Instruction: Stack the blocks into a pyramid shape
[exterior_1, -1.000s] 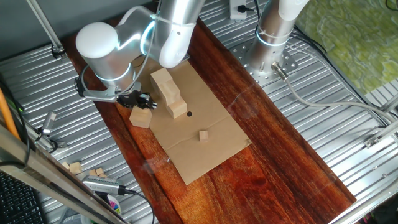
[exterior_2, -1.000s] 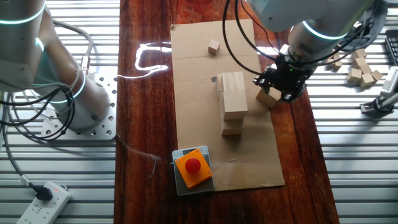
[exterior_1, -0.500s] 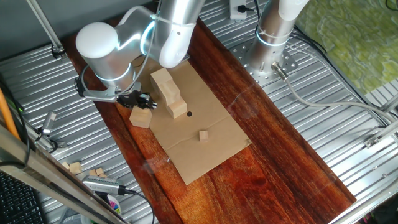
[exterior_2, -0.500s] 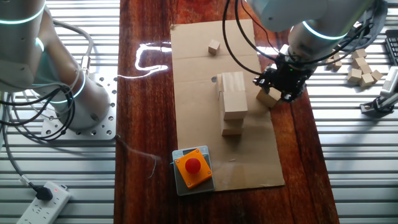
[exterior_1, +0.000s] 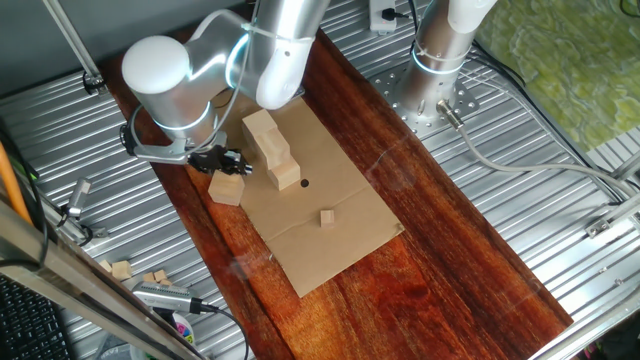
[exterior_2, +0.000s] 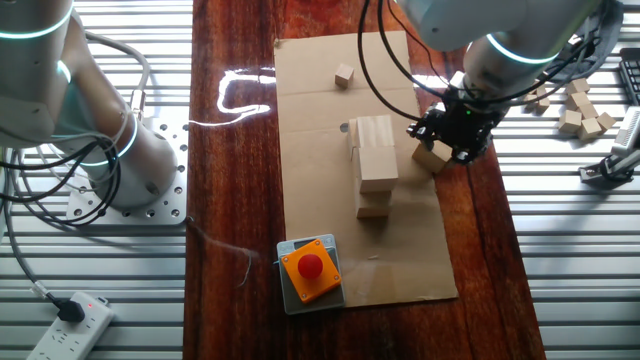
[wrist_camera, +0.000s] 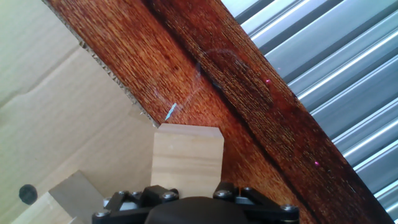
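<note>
Several pale wooden blocks (exterior_1: 270, 150) stand stacked in a short row on the cardboard sheet (exterior_1: 330, 250); from the other side the stack (exterior_2: 375, 165) looks two layers high. One loose block (exterior_1: 227, 188) rests at the cardboard's edge on the dark wood. My gripper (exterior_1: 225, 162) hangs right over that block (exterior_2: 432, 158), its black body (exterior_2: 450, 130) covering the block's top. In the hand view the block (wrist_camera: 186, 155) runs under the gripper housing (wrist_camera: 186, 208), and the fingertips are hidden. A corner of the stack (wrist_camera: 68, 193) shows at lower left.
A tiny wooden cube (exterior_2: 344, 76) lies alone on the cardboard. An orange block with a red button (exterior_2: 310, 268) sits at the cardboard's near end. Spare small blocks (exterior_2: 580, 110) lie on the ribbed metal. A second arm's base (exterior_1: 440, 60) is mounted beside the wooden strip.
</note>
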